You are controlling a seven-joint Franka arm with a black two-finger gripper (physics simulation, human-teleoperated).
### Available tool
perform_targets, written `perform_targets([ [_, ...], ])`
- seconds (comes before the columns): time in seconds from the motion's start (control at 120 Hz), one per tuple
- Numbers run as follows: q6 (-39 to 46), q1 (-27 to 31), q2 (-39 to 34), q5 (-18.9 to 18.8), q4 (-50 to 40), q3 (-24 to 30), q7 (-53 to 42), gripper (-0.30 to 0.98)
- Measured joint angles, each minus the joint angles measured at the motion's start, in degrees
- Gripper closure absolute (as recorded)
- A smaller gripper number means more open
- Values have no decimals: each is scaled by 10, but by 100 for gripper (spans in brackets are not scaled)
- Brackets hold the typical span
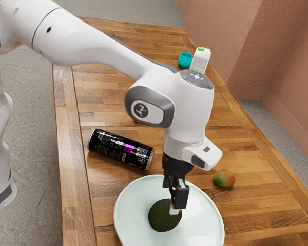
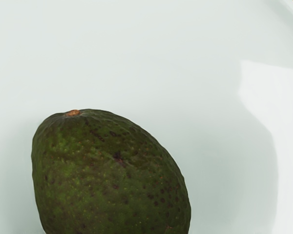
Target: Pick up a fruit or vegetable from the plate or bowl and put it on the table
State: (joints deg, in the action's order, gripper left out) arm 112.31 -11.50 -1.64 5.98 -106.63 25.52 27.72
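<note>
Wooden table (image 1: 246, 215) runs from upper left to lower right of the exterior view, grey floor (image 1: 33, 123) at the left edge, salmon-pink wall (image 1: 220, 25) upper right. Avocado (image 1: 163, 217) is on the pale round plate (image 1: 122, 205), lower centre of the exterior view. My gripper (image 1: 175, 209) is down at it, pointing downward, tip overlapping the avocado's right edge in that view. Can't tell if I'm open or closed on it; contact unclear too. Wrist view: dark green speckled skin, brown stem end showing, plate around it, brighter patch on the plate. Other stuff, exterior view: black can (image 1: 120, 148) with pink and white print, lying on its side, left of centre, near the plate; green-orange mango (image 1: 224, 178) on the table, lower right, near the plate; teal cup (image 1: 185, 60) and white carton (image 1: 200, 59) with green cap, upright, side by side, upper right of centre.
</note>
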Motion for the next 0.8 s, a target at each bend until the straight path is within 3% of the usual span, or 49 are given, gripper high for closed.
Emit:
perform_targets([
  [0.8,20,4,-3,0,-39,-10,143,0],
])
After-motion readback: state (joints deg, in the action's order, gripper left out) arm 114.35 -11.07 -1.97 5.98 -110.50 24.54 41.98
